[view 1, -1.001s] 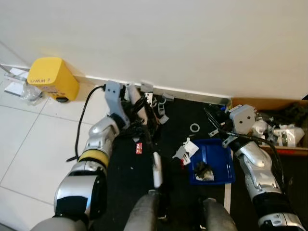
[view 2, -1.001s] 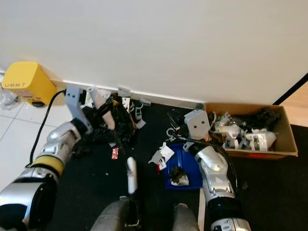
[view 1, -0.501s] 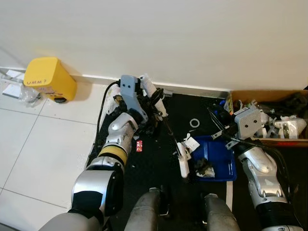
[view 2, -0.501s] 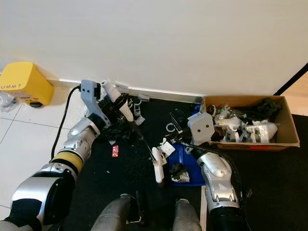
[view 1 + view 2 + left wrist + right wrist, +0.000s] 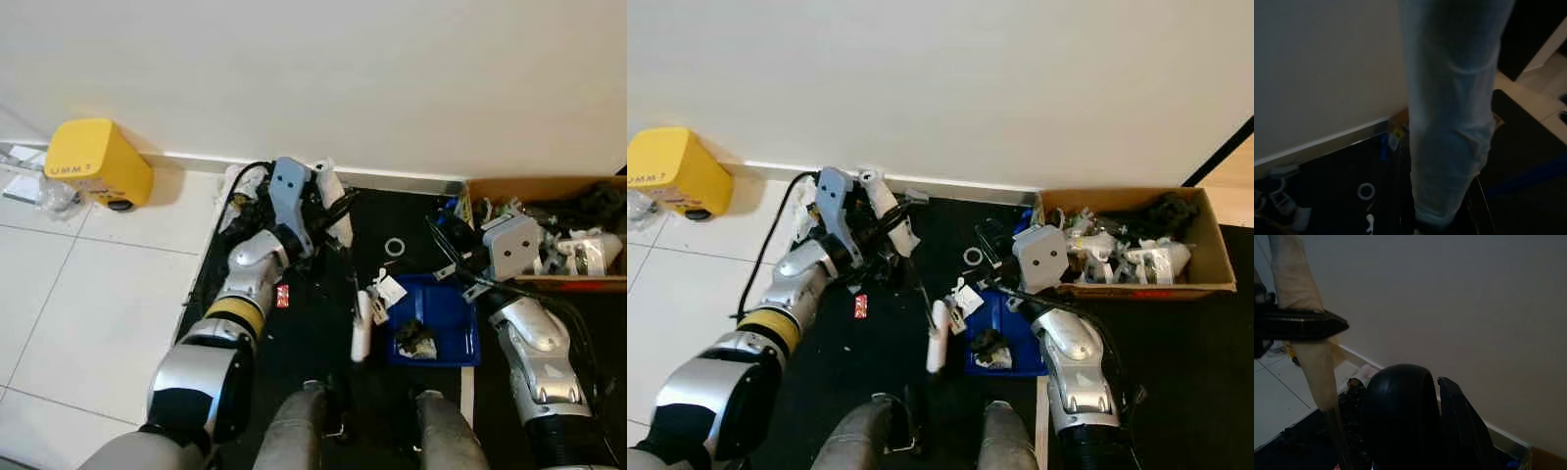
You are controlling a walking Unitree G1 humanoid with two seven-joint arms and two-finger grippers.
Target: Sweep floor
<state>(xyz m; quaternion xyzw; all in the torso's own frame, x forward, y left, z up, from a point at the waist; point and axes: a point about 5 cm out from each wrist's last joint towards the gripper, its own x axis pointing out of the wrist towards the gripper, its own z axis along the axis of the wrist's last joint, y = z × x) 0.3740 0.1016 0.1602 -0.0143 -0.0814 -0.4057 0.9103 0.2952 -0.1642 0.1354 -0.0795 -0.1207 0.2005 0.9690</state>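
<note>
My left gripper (image 5: 331, 208) is shut on the pale taped handle (image 5: 1449, 122) of a brush, close to the wall. A thin black rod runs down from it to the white brush head (image 5: 360, 328), which rests on the black mat just left of the blue dustpan (image 5: 446, 315). Dark debris (image 5: 415, 340) lies in the pan, and white paper scraps (image 5: 382, 292) sit at its left edge. My right gripper (image 5: 458, 262) is shut on the dustpan's black handle (image 5: 1400, 416), at the pan's far side.
A white ring (image 5: 395, 247) and a small red item (image 5: 283, 297) lie on the black mat (image 5: 294, 343). A yellow box (image 5: 96, 162) stands on the white tiles at far left. A cardboard box (image 5: 549, 183) of parts sits right. A black cable (image 5: 211, 255) runs along the mat's edge.
My left gripper has moved right along the wall, and the brush head has swung right across the mat to the dustpan's left edge. The right gripper stays at the pan.
</note>
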